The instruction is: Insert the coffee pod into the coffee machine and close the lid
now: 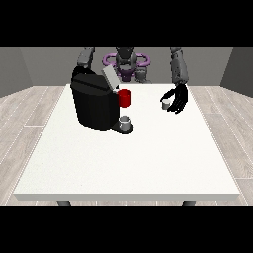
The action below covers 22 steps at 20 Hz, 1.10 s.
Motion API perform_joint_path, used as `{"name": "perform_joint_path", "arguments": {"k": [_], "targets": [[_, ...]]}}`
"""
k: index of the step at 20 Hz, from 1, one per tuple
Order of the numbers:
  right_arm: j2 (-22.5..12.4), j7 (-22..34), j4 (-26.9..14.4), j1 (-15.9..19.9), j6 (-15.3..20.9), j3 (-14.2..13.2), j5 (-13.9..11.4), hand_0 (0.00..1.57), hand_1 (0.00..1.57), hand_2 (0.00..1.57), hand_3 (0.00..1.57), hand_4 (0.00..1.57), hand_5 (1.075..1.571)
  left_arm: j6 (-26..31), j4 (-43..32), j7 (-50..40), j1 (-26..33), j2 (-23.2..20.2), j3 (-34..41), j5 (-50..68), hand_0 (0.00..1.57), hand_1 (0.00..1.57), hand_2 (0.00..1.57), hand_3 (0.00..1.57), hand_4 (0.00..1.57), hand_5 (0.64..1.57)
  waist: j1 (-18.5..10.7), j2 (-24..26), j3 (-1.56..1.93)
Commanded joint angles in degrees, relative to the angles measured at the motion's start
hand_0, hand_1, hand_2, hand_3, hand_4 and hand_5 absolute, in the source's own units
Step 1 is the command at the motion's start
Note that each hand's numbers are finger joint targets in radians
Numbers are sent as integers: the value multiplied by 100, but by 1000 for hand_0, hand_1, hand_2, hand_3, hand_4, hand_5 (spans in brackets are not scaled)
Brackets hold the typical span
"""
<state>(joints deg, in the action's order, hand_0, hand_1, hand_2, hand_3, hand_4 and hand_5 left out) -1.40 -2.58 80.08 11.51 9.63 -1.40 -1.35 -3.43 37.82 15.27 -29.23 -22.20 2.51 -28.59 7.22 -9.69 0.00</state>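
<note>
A black coffee machine [93,105] stands on the white table [129,163] at the left, its grey lid [109,76] tilted up and open. A small grey cup [126,121] sits on its tray at the front. The small white coffee pod [166,103] rests on the table at the right. The hand at the view's right [179,99] hangs just beside the pod, fingers curved around it, though whether they touch it cannot be made out. The other hand is hidden behind the machine.
A red pod holder juts from the right side of the machine, close to its lid. The table's right edge [207,128] lies a short way from the pod. A grey floor surrounds the table.
</note>
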Motion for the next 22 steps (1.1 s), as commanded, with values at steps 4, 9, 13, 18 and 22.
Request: {"name": "perform_joint_path", "arguments": {"k": [4, 9, 13, 18, 22], "targets": [[-39, 124, 181, 113, -123, 21, 84, 0, 0, 0, 0, 524, 1571, -484, -528, 283, -332, -190, 179, -301, 920, 920, 1042, 829, 361, 1571, 170, -162, -3], [133, 24, 235, 19, 239, 351, 114, 0, 0, 0, 0, 505, 1571, -865, -730, 337, -174, 33, -115, -745, 970, 970, 1054, 793, 319, 1571, 132, -182, -3], [-82, -155, 102, -73, -239, -34, 284, 0, 0, 0, 0, 535, 1571, -444, -755, 593, -431, -350, 68, -658, 1225, 1225, 1358, 1305, 473, 1571, 195, -144, -3], [-30, 337, 19, 83, -38, -81, 274, 0, 0, 0, 0, 398, 1571, -58, -452, 763, -619, -47, -75, -605, 1477, 1477, 1470, 1410, 632, 1571, 128, 272, -3], [-17, -46, -515, -230, -272, -210, 465, 0, 0, 0, 0, 429, 1571, 368, -106, 184, -981, 87, -188, -637, 1342, 1342, 1397, 1362, 593, 1571, 96, 641, 2]]}}
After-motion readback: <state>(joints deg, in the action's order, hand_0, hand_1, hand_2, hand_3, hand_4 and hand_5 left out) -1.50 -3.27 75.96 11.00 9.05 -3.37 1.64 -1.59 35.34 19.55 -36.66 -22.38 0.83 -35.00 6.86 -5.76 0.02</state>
